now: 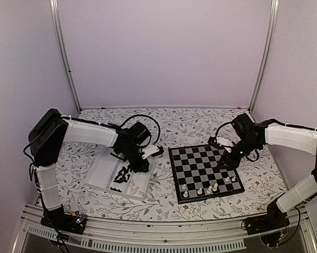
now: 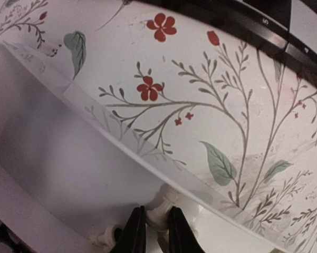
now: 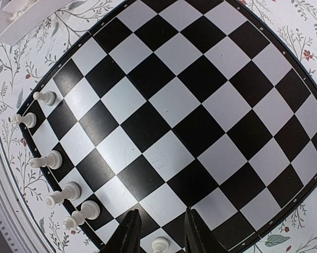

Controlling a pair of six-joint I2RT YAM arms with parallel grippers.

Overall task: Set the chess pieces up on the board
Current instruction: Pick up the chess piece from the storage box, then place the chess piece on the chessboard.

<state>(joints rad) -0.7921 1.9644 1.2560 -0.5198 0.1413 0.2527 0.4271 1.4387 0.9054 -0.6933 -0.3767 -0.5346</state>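
Observation:
The board (image 1: 205,167) lies right of centre, and several white chess pieces (image 1: 200,190) stand along its near edge. My left gripper (image 1: 141,164) reaches down into the clear tray (image 1: 101,171). In the left wrist view this gripper (image 2: 154,234) is shut on a small white chess piece (image 2: 161,213) lying against the tray's wall (image 2: 121,153). My right gripper (image 1: 228,159) hovers over the board's right side. The right wrist view shows it (image 3: 161,234) open above the board (image 3: 169,105), with a white pawn (image 3: 160,245) standing untouched on the board below. More white pieces (image 3: 47,159) line the board's near edge.
Loose black pieces (image 1: 121,176) lie in the tray's near half. Another white piece (image 2: 108,234) rests just left of the left fingers. The board's dark border (image 2: 263,31) shows beyond the tray. A floral cloth (image 1: 163,126) covers the table.

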